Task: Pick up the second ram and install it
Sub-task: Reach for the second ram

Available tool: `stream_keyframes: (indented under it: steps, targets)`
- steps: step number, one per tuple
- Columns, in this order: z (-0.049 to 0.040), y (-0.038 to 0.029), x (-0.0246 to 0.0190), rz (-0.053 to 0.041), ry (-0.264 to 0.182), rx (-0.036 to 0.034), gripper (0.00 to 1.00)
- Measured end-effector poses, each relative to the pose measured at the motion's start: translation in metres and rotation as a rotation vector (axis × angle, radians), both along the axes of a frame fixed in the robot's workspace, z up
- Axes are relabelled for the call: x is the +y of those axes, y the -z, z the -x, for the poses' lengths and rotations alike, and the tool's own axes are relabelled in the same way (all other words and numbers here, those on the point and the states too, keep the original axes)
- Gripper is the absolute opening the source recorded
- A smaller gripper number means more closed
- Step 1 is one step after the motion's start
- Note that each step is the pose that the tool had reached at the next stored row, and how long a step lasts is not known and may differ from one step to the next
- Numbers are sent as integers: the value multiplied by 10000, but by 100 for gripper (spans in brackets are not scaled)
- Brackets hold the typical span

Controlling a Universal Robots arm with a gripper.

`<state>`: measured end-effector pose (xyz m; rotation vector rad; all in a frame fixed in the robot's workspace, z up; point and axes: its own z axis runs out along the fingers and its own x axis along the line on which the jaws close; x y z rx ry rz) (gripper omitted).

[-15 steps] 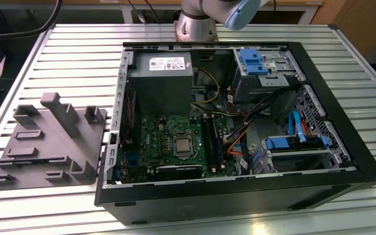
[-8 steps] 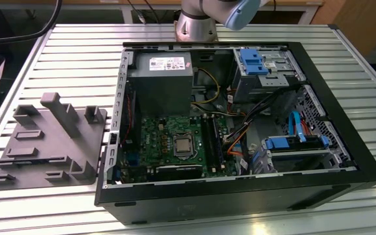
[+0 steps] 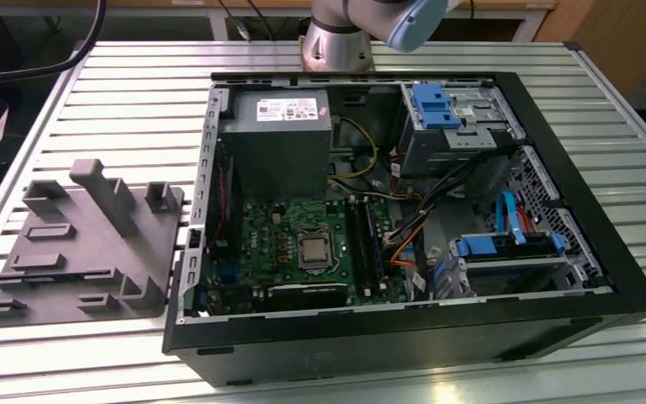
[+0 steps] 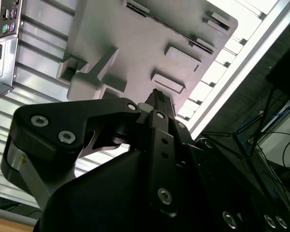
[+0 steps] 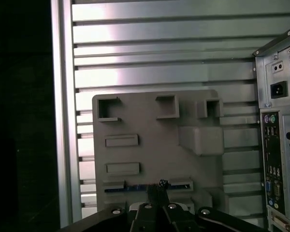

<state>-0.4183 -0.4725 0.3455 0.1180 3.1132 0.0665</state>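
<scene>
**Claw.** In both wrist views the claw [image 5: 157,185] [image 4: 157,96] has its jaws drawn together, tips narrow, with nothing held between them. It hangs well above the grey holder tray [image 5: 154,145] and touches nothing. The arm [image 3: 340,38] rises from the bench [image 3: 132,101] at the twelve o'clock side of the computer case [image 3: 413,353].

**Task item.** In the first wrist view the second ram [image 5: 135,187] shows as a thin dark-blue edge in a long slot of the holder tray. It stands on edge, with the claw's tips lined up in front of its middle. By that evidence the stick is seated in the tray and has not been lifted.

**Layout.** In the exterior view the holder tray [image 3: 76,252] lies flat on the bench at the nine o'clock side of the case, just beside its rear wall. The case lies open with the board exposed. The long black motherboard slots [image 3: 362,240] run between twelve and six o'clock, just to the three o'clock side of the processor.

**Progress.**
- Judged to be at the very start: the claw is positioned above the tray but has not come down to the stick.
- Not yet done: the grasp, the lift, the carry to the case and the seating in a slot.
- Whether any stick already occupies the slots cannot be told from the exterior view.
</scene>
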Motion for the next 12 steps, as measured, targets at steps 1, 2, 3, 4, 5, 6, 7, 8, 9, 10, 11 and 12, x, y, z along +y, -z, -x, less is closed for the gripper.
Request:
stream_keyframes:
  steps: [1,2,3,4,5,6,7,8,9,10,11,12]
  targets:
    - [0,4,-4,0,1,0,11]
    - [1,7,-8,0,1,1,11]
    - [1,11,-12,0,1,1,11]
    - [2,15,-16,1,0,1,11]
    - [2,20,-21,0,0,1,11]
    - [2,24,-25,1,0,2,11]
    - [3,27,-29,2,0,3,11]
    - [4,32,-34,1,0,3,11]
    - [4,37,-39,1,0,2,11]
    - [5,41,-43,0,0,2,11]
    - [5,46,-47,0,0,2,11]
    - [6,50,-51,0,0,1,11]
